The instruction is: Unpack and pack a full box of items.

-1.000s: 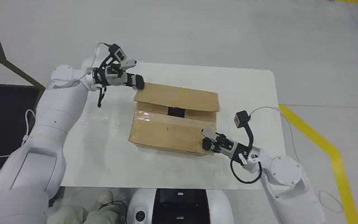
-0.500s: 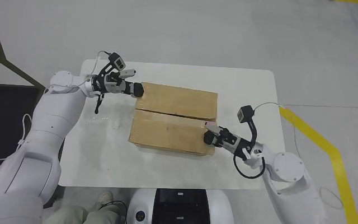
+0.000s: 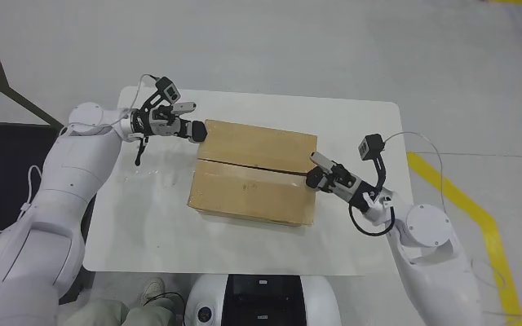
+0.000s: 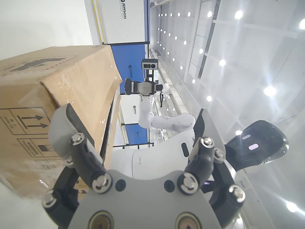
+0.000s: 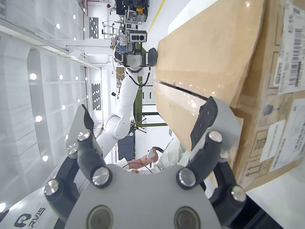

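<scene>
A brown cardboard box lies in the middle of the white table, both top flaps down and meeting at a thin seam. My left gripper is at the box's far left top corner. In the left wrist view it stands open, one finger against the box's edge. My right gripper is at the box's right end by the seam. In the right wrist view it is open, with one finger on the box's top edge.
Bare table surface surrounds the box on every side, with the widest strip on the right. Labels and arrows are printed on the box's end walls. A yellow floor line runs past the table's right side.
The gap between the top flaps has shut to a seam. My right gripper moved from the box's near right corner up to the seam. The left gripper stayed at the far left corner.
</scene>
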### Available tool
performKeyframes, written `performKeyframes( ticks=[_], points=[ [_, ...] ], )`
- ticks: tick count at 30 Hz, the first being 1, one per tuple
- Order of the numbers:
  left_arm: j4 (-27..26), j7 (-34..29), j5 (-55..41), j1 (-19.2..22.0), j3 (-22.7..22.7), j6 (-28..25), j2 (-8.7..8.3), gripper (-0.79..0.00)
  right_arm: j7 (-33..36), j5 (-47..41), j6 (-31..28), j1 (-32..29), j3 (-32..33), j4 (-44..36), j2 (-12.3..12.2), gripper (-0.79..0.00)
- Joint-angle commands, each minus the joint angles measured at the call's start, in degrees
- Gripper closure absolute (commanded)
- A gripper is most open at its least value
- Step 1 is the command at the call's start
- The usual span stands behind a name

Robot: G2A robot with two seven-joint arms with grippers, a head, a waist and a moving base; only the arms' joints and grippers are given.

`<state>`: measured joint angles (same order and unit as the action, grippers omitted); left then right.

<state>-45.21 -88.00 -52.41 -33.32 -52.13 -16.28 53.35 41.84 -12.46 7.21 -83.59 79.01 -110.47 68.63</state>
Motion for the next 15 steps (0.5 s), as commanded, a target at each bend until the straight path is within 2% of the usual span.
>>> performKeyframes(
  ticks=[1,8,15],
  points=[
    [0.28,0.0,0.46,0.14,0.19,0.0,-0.08,-0.785,-0.25,0.53,0.79,0.62,-0.25,0.65,-0.05,-0.785],
    [0.85,0.0,-0.25,0.77,-0.56,0.0,-0.56,-0.785,-0.94,0.62,2.32,2.03,-0.86,3.18,-0.17,-0.785],
    [0.77,0.0,-1.67,0.5,-5.45,0.0,-3.46,-0.785,-0.92,0.87,3.58,2.95,-1.43,4.49,-0.35,-0.785]
  ],
)
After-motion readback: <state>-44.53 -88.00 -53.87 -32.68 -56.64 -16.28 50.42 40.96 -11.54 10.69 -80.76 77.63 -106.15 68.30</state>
